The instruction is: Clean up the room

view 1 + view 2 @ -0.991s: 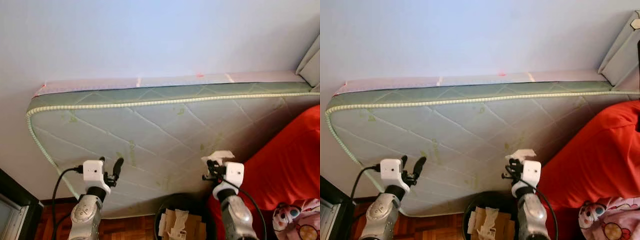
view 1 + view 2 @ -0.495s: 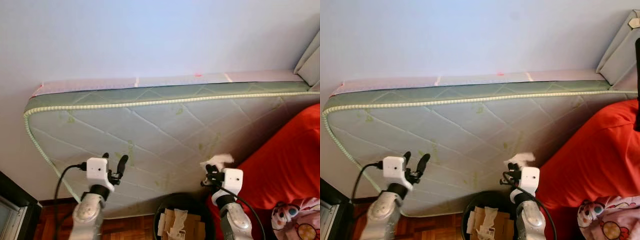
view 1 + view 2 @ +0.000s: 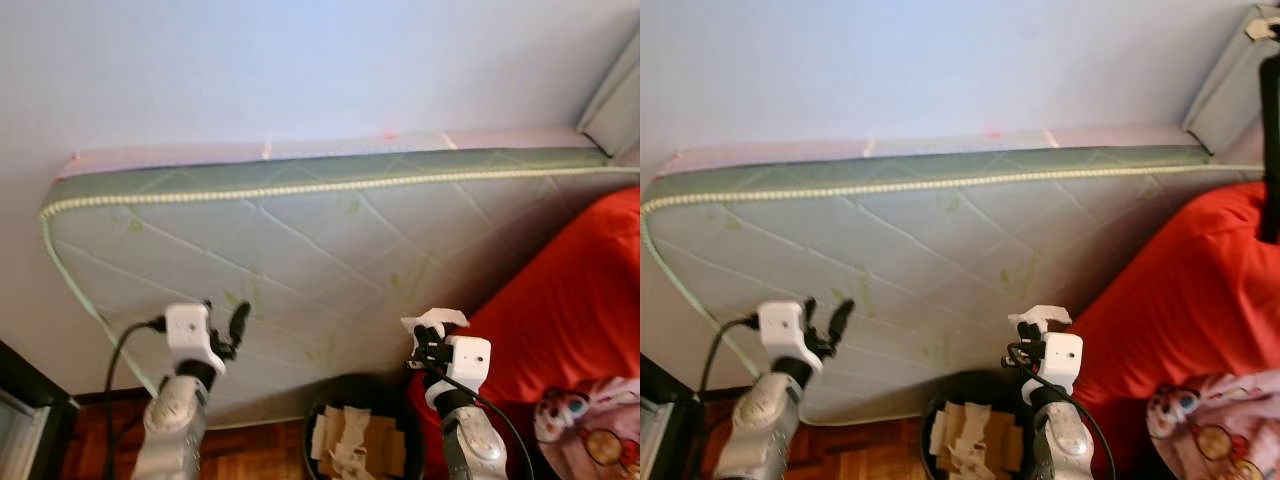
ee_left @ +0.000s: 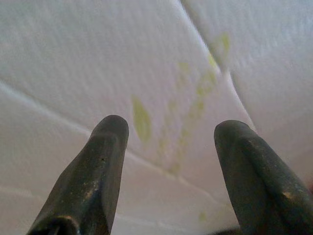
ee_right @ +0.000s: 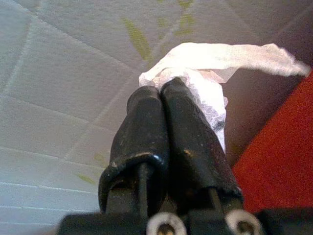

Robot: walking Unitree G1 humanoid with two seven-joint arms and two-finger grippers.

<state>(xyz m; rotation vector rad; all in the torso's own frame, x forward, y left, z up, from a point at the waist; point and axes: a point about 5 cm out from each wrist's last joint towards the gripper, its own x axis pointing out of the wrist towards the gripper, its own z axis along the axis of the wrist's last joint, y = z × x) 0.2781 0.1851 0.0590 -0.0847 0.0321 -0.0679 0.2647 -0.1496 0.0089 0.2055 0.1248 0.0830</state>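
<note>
Your right end effector (image 5: pixel 164 98) pinches crumpled white tissue (image 5: pixel 215 61) above black bin (image 3: pixel 362 392) — left end effector (image 4: pixel 168 134) spread, facing quilted mattress (image 3: pixel 300 240); red blanket (image 3: pixel 570 300) right.

A big green and white quilted mattress (image 3: pixel 300 240) leans on a plain pale blue wall (image 3: pixel 300 70). Brown wooden floor (image 3: pixel 255 450) lies below.

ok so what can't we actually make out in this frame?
- Bin: bottom cut off by the left eye view's lower edge; depth under the cardboard scraps hidden.
- Tissue: part pinched between the right gripper fingers is covered in the right wrist view.
- Patterned fabric: cut off at the corner, blurred; what it is can't be told.
- Mattress: lower edge hidden behind both arms and the bin.
</note>
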